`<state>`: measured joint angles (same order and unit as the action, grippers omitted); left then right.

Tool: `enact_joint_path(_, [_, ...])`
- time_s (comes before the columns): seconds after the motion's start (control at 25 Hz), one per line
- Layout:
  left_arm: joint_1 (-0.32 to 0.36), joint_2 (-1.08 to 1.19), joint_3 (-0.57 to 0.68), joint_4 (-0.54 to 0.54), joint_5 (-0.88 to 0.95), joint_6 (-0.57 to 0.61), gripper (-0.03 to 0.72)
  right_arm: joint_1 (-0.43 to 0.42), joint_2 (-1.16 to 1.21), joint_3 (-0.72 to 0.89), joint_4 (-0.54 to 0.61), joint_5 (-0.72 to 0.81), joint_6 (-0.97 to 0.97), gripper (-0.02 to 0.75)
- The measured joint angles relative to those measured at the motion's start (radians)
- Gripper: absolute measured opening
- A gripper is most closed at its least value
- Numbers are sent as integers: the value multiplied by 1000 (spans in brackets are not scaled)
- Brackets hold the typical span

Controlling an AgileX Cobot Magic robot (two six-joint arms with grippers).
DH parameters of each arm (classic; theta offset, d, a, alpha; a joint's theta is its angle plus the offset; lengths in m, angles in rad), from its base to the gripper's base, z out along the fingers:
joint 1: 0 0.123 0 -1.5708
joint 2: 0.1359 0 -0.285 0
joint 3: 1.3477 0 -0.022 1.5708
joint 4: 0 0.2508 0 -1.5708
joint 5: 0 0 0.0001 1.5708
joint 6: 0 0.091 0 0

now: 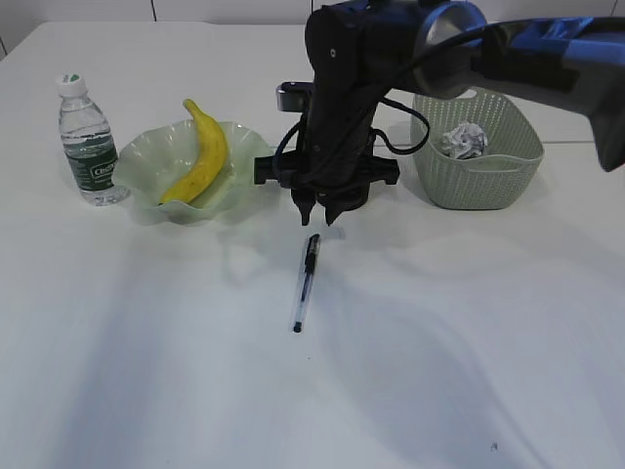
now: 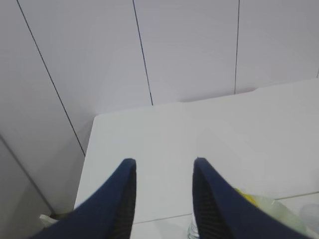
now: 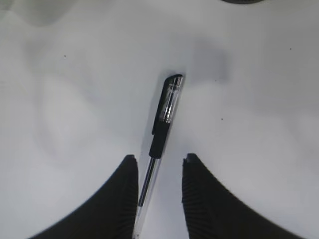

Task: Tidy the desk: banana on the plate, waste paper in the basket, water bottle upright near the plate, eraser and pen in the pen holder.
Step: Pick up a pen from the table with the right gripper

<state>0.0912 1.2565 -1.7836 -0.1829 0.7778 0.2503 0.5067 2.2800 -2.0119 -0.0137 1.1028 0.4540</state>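
Right wrist view only: pen [image 3: 162, 124] lies between parted, empty right gripper [image 3: 159, 162] fingers. Left gripper [image 2: 164, 167] parted, empty, above counter [image 2: 209, 129].

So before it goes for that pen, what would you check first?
1. Right gripper open: ok.
2. Pen between its fingers: ok in the wrist view, lying flat on the desk.
3. Fingers low enough to close: not yet.
4. Pen holder in sight: not ok, the arm blocks that spot.
5. Banana on plate, paper in basket, bottle upright: ok.
6. Left gripper clear of the work: ok, open and empty.
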Motion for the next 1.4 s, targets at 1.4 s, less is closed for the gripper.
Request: enact_joint_path(1.4, [0,18,0,54,198,0,260,5,154,-172,70,116,98,233])
